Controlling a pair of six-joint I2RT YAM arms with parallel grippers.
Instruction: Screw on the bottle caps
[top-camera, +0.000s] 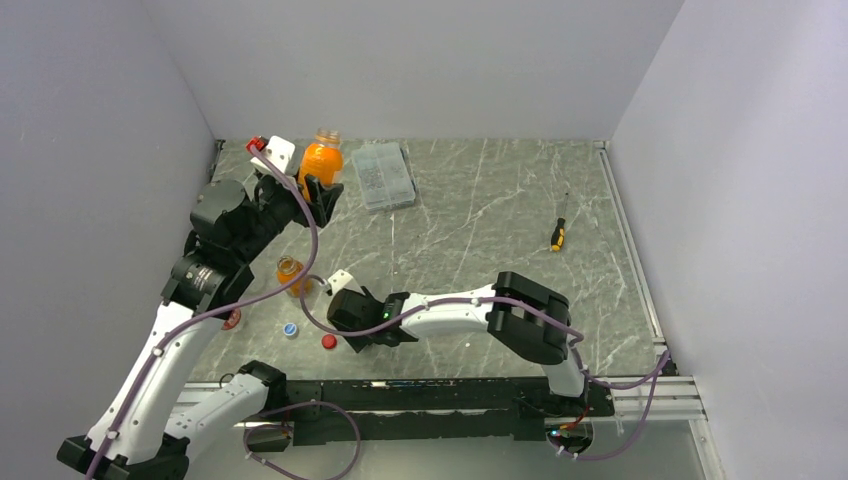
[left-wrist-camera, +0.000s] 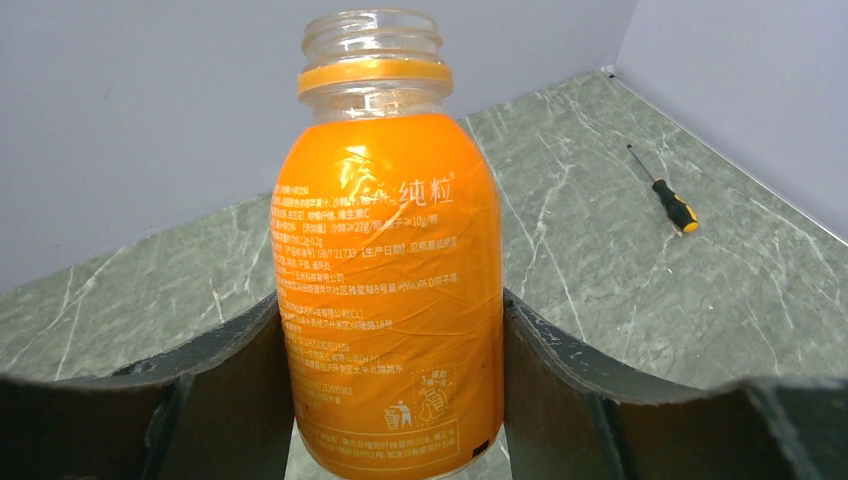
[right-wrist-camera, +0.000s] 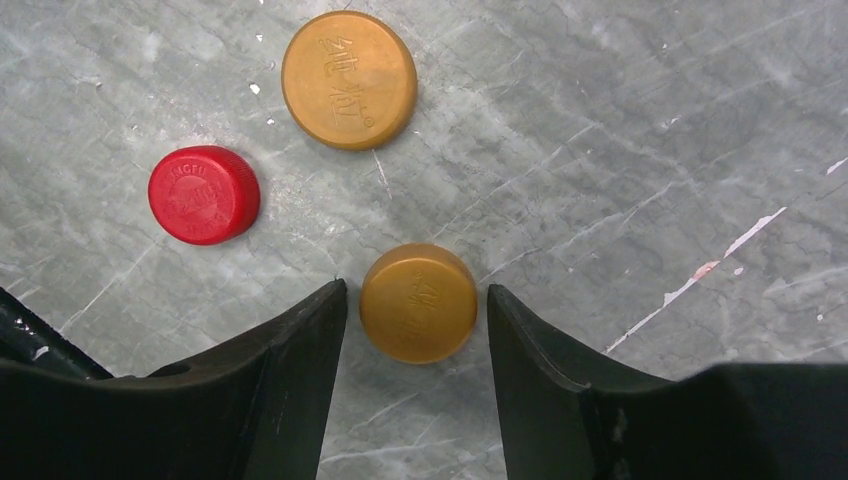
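Left jaws pinch the orange see-through plastic bottle (left-wrist-camera: 390, 300) far left high above the grey marbled surface (top-camera: 480, 230), neck open for capping; right jaws, spread, straddle a small round orange plastic cap (right-wrist-camera: 418, 302) for pickup.

My left arm (top-camera: 165, 350) rises toward the upper left of the top view, its gripper (left-wrist-camera: 392, 325) clamped against both sides of an orange bottle (left-wrist-camera: 390, 230). My right arm (top-camera: 450, 312) stretches leftward across the lower centre, elbow bent, its gripper (right-wrist-camera: 415, 300) pointing down, jaws spread apart.
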